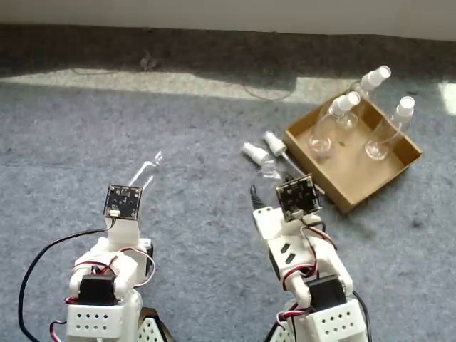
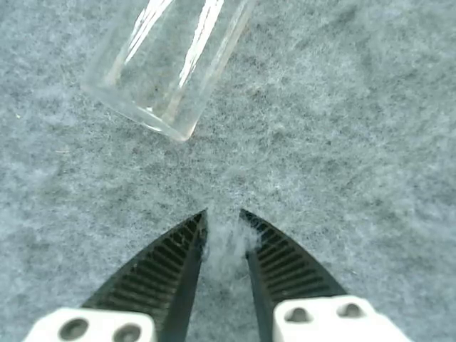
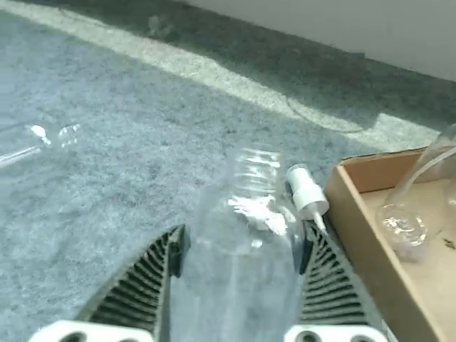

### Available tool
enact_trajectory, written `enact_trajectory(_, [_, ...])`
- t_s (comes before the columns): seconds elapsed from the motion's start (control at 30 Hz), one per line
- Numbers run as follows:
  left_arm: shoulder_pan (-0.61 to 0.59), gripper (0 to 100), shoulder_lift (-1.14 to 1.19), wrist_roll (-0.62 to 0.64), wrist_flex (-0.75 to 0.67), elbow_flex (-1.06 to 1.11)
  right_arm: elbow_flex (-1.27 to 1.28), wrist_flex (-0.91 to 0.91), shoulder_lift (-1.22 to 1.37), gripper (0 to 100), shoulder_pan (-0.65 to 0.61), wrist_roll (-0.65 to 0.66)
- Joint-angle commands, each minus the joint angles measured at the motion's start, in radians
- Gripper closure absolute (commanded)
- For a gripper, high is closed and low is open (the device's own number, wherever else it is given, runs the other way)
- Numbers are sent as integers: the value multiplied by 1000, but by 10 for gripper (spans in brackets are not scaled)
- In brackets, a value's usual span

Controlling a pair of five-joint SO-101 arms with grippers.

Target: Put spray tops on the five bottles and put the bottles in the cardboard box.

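1. Your right gripper point(image 3: 242, 239) looks clenched around the uncapped bottle point(image 3: 249, 214). The jaws stand against its two sides and the bottle runs straight out between them.
2. That bottle sits just off the cardboard box point(image 1: 354, 171), on the wall that faces the lying bottle point(image 1: 144, 171). Its long axis follows the line of the claw. The base is toward the wrist and the bare threaded neck points away from the arm, running roughly alongside that box wall.
3. The coming move likely turns on the nearest spray top point(image 3: 306, 191). It lies just beside the neck, between the neck and the box wall, not in line with the opening. A second spray top point(image 1: 274, 142) lies close by, also just off the same wall.
4. Your left gripper point(image 2: 222, 214) holds nothing, its jaws only narrowly parted over the carpet. The lying bottle is directly ahead of it, well apart from the box, with its flat base toward the claw and its neck pointing away.
5. The left arm is nearer that bottle and the right arm is nearer the tops and the box. You would probably have to bring the left claw toward the box to fetch a top.
6. Three capped bottles point(image 1: 388, 132) already rest in the box, so by my reckoning two remain.
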Motion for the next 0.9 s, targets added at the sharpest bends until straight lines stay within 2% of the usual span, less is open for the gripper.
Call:
enact_trajectory(0.0, [21,954,-12,-6,6,19,-15,39,-113,914,91,-12])
enact_trajectory(0.37, [25,951,-12,-6,5,19,-16,84,-165,914,234,-12])
enact_trajectory(0.7, [205,950,-13,-12,-152,8,-13,82,-165,914,366,-12])
enact_trajectory(0.87, [285,954,-5,-3,-158,-150,12,5,-163,914,369,-12])
